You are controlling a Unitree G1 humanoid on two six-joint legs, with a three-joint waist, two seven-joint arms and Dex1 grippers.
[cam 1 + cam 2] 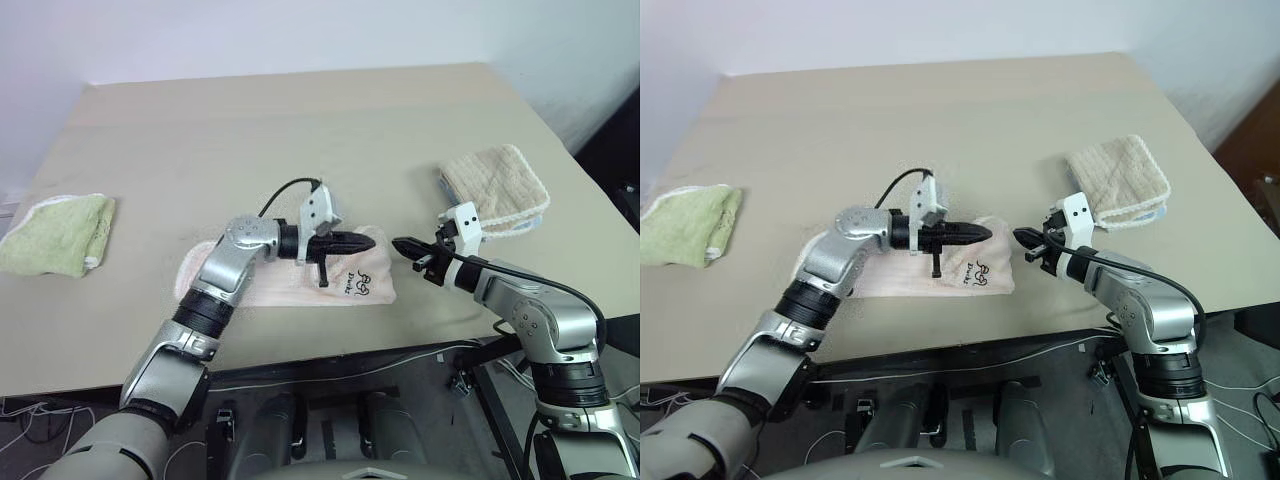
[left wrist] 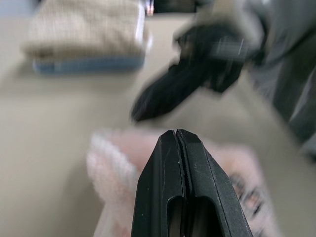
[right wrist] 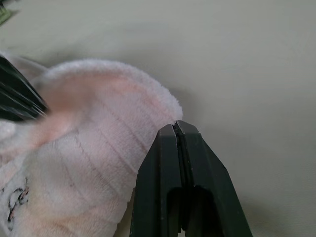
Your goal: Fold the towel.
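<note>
Near the front edge of the table (image 1: 300, 110), right in the middle, lies the towel (image 1: 350, 288). It is pale pink and fluffy, and it already lies in a long, flat strip with black printed marks on the top. One rounded end faces the right gripper.

The left gripper (image 1: 368, 240) hangs just over the far end of the towel. Its two black fingers are pressed tight together with nothing between them. The right gripper (image 1: 402, 244) sits just beside that same end, and its fingers are pinched together too, holding nothing. The two tips point at each other with a small gap between them.

To do this step well, I think the fingers must open before they go down, because closed fingers cannot pinch cloth. Each one should take a corner or an edge, not the fat middle. Both should lift together so the towel stays flat and the edges line up.

The left arm reaches across the towel from the left, bent at the elbow, with its gripper nearly level. The right arm comes in from the right side, low over the table.

A light green towel (image 1: 58, 232) lies far off to the left. A beige towel (image 1: 497, 187) lies behind the right gripper.
</note>
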